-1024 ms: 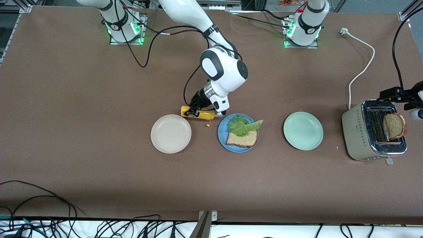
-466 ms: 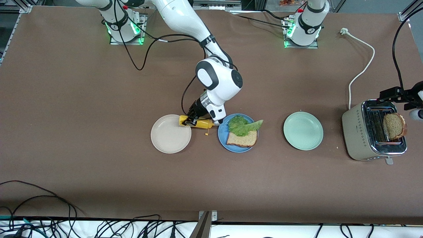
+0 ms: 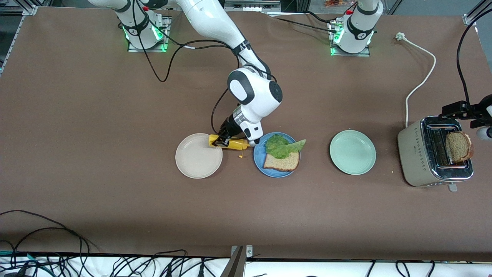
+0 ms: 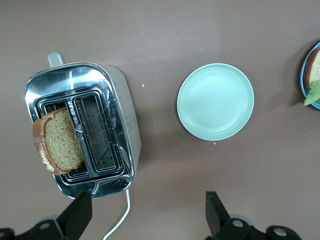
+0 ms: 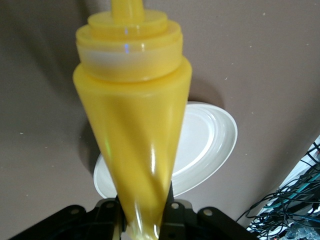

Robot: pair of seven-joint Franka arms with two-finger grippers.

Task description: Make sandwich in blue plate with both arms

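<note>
Three plates sat in a row on the brown table: one cream-white plate toward the right arm's end, one blue plate in the middle, and one pale-green plate toward the left arm's end. On the blue plate lay a single bread slice with one ruffled lettuce leaf resting on it, its tip hanging over the rim; no second slice covered it. The other slice of bread stood tilted in a slot of the one toaster at the left arm's end of the table, its white cord trailing toward the robots' bases. I counted one yellow squeeze bottle, lying sideways between the cream-white plate and the blue plate, and the right claw had its fingers closed around the bottle's base end, low over the rim of the cream-white plate. The left claw hung above the toaster, its two fingers spread wide apart with nothing between them.
</note>
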